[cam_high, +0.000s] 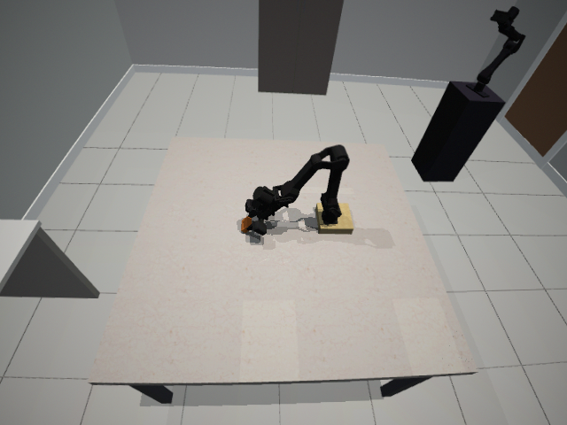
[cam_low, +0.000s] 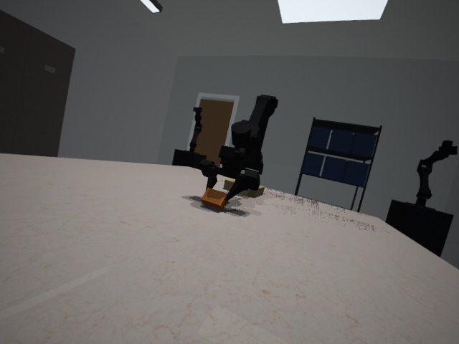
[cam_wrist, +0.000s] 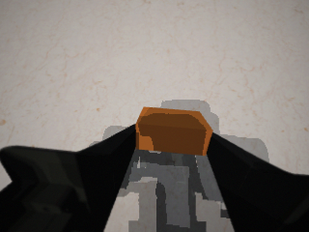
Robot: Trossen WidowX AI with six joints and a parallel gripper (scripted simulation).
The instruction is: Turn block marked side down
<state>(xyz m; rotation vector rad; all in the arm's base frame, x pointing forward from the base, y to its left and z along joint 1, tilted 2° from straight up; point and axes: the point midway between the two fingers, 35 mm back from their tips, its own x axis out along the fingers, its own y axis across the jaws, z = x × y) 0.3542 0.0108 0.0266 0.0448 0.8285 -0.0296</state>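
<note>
Your pincer (cam_wrist: 173, 145) is clamped on the orange block (cam_wrist: 173, 131), fingers partway open around it

You can see in the wrist view one black finger (cam_wrist: 113, 159) pressed to each end of the block, which sits tilted just over the pale table (cam_low: 111, 259). From the side, the block (cam_low: 214, 198) hangs low at the fingertips, close above its own shadow; whether it touches the top you cannot tell. Behind it the arm (cam_high: 315, 171) arches back to its tan base plate (cam_high: 343, 220)

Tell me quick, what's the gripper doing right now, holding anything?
Gripper: closed on the orange block, low over the table.
</note>
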